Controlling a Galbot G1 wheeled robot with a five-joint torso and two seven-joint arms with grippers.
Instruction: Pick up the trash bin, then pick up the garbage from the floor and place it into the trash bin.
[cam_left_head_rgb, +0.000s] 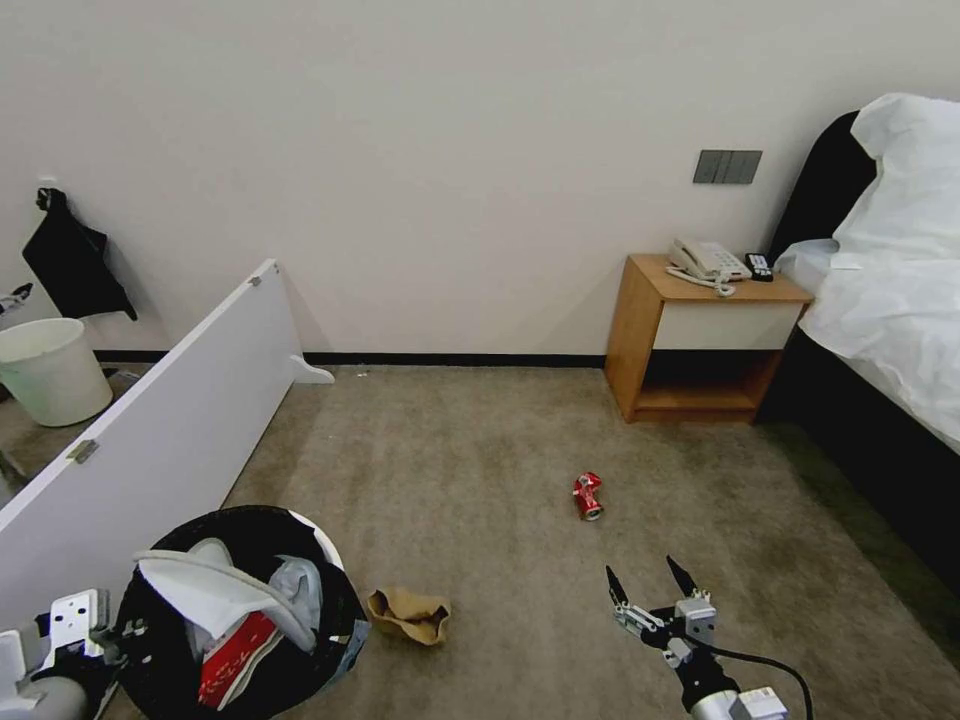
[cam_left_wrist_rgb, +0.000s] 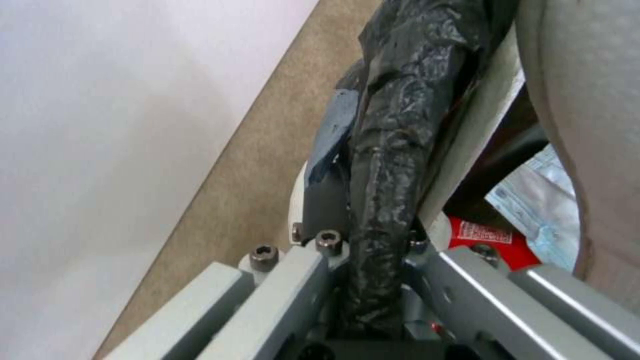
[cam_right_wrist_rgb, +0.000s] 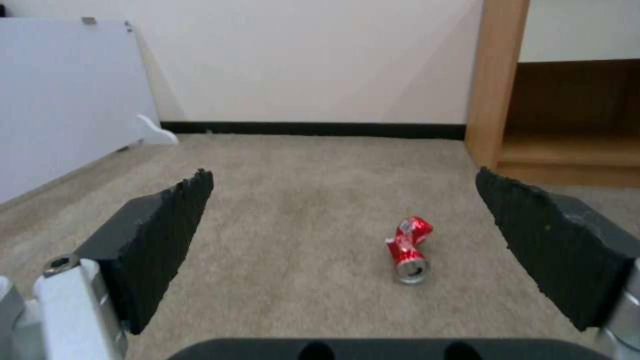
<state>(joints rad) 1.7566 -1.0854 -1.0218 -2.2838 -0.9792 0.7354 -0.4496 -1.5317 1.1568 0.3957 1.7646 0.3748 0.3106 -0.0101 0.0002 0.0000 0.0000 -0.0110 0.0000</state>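
Closest to you is the trash bin (cam_left_head_rgb: 240, 610), down at the lower left of the head view, and your left gripper (cam_left_wrist_rgb: 373, 280) has its jaws clamped on the bin's rim with the black bag (cam_left_wrist_rgb: 393, 150) folded over it. So the first part is sorted: the bin looks carried, not sitting free on the carpet (cam_left_head_rgb: 480, 440).

It's already pretty full too. You can see a white slipper (cam_left_head_rgb: 215, 590), a red-and-white carton (cam_left_head_rgb: 235, 650) and some pale tissue-ish stuff (cam_left_head_rgb: 300, 585) inside.

What's left, going by the floor: a torn bit of brown cardboard (cam_left_head_rgb: 410, 613) just beside the bin, and a crushed red can (cam_left_head_rgb: 588, 496) farther out in the open, between you and the nightstand (cam_left_head_rgb: 700, 340). I can't spot any other litter from here.

Your right gripper (cam_left_head_rgb: 650, 585) is out front at the lower right with its jaws wide apart and nothing in them. In the right wrist view the can (cam_right_wrist_rgb: 409, 249) lies on the carpet ahead, roughly between the two black pads (cam_right_wrist_rgb: 160, 240), not yet reached. I'd call it mostly done, with two pieces to go, and the can looks like the one you're lined up on.
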